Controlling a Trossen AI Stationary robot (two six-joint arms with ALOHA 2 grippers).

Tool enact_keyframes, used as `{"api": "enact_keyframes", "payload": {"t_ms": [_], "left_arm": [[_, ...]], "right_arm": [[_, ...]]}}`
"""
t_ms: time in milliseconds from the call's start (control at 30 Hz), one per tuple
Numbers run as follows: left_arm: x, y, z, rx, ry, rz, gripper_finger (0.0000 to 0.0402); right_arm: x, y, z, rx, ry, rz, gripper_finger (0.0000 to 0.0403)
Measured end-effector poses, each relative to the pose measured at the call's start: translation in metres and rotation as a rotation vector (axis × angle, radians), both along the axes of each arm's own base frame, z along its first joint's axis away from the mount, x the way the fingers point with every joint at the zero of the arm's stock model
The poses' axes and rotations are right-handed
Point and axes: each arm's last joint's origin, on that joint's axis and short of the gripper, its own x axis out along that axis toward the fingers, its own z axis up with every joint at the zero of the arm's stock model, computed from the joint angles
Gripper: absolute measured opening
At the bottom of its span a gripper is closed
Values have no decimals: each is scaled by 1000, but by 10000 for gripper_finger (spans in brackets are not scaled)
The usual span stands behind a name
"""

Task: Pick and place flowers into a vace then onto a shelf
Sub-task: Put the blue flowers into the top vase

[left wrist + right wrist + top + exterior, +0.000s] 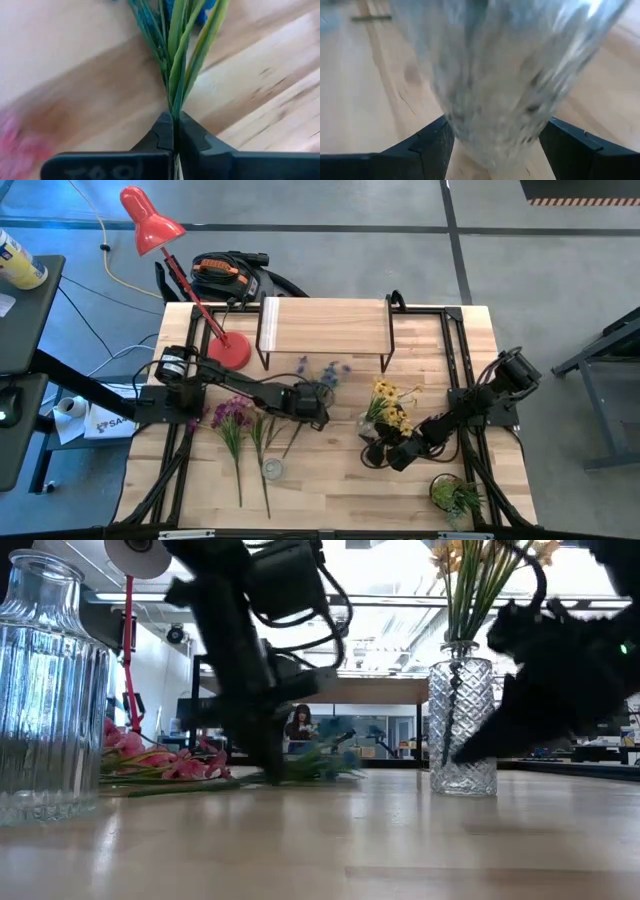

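Note:
My left gripper point(316, 402) is low over the table's middle, shut on the blue sprig point(172, 45), which lies flat with its blooms point(328, 370) toward the shelf point(325, 328). The purple and pink sprigs point(231, 416) lie on the table to its left. The yellow sprig point(388, 402) stands in a cut-glass vase point(462, 725) on the table's right half. My right gripper point(495, 150) is at that vase's lower part, one finger on each side. A second, ribbed glass vase point(50, 690) stands with nothing in it near the front edge. My left gripper pinches the blue sprig's green stems and leaves point(174, 107) between its two fingertips, coming from above and pointing down. The fingers lie across the stem, below the blooms, and the sprig rests on the table. My right gripper has the vase's lower body point(490, 100) between its two fingers point(437, 142), coming slanting from the table's right. The vase stands upright on the table.
A red desk lamp point(228, 348) stands at the table's far left, beside the shelf. A small green potted plant point(455, 496) sits at the near right corner. The ribbed vase shows from above point(272, 470) near the loose stems. Bare wood lies between the two arms.

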Motion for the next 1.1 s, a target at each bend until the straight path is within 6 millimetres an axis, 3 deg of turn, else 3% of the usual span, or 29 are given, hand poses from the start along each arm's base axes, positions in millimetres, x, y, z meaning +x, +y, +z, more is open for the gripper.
{"api": "enact_keyframes", "payload": {"t_ms": [100, 300, 567, 800, 1100], "left_arm": [[15, 0, 14, 22, -113, -32, 37], [43, -5, 63, 101, -268, -92, 37], [62, -2, 124, 383, -363, -95, 37], [63, 1, 167, 593, -403, -55, 37], [49, 10, 235, 739, -647, -66, 37]], "right_arm": [[-5, -2, -5, 15, 59, -7, 263], [-10, -2, -6, 21, 68, -54, 258], [-15, 7, -5, -9, 60, -10, 251], [-19, 10, -6, -8, 84, 15, 250], [-19, 7, -6, 1, 91, -14, 249]]}}
